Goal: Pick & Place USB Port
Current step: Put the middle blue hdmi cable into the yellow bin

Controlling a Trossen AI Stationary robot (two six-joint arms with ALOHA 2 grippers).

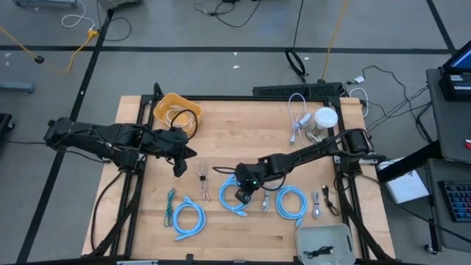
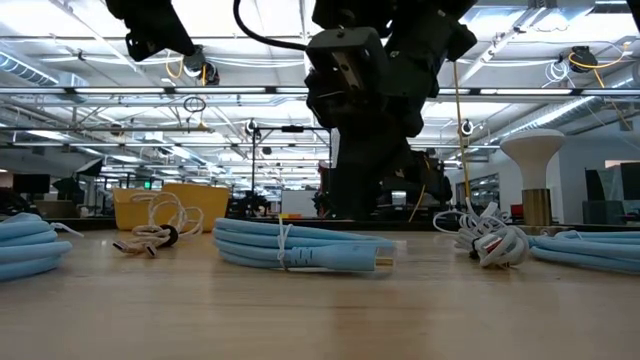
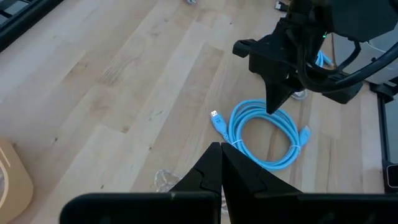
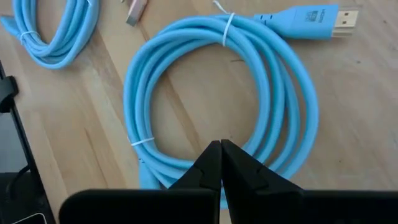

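Note:
A light-blue coiled cable [image 1: 227, 193] [image 4: 140, 99] lies flat on the wooden table, tied with white ties. Its gold-tipped flat plug [image 4: 311, 18] points outward. My right gripper [image 1: 241, 197] [image 4: 221, 149] is shut, pointing down over the coil's near strands. The left wrist view shows its shut tip [image 3: 272, 107] at the coil [image 3: 237, 127]. My left gripper [image 1: 179, 168] [image 3: 221, 152] is shut and hangs above bare table left of the coil. It is close to a small thin cable [image 1: 203, 180]. My right gripper comes from above with shut fingers, their tips over the coil's strands [image 4: 186, 165]. I cannot tell whether the tips touch the cable or hover just above it. The coil lies flat on the table.
Two more blue coils [image 1: 189, 219] [image 1: 291, 202] lie toward the near edge. A yellow bin [image 1: 176, 110] with cables stands far left. A white cable [image 1: 298, 121] and a white roll [image 1: 324, 119] are far right. A grey tray [image 1: 324, 241] sits near right, with small connectors [image 1: 316, 202] beside it.

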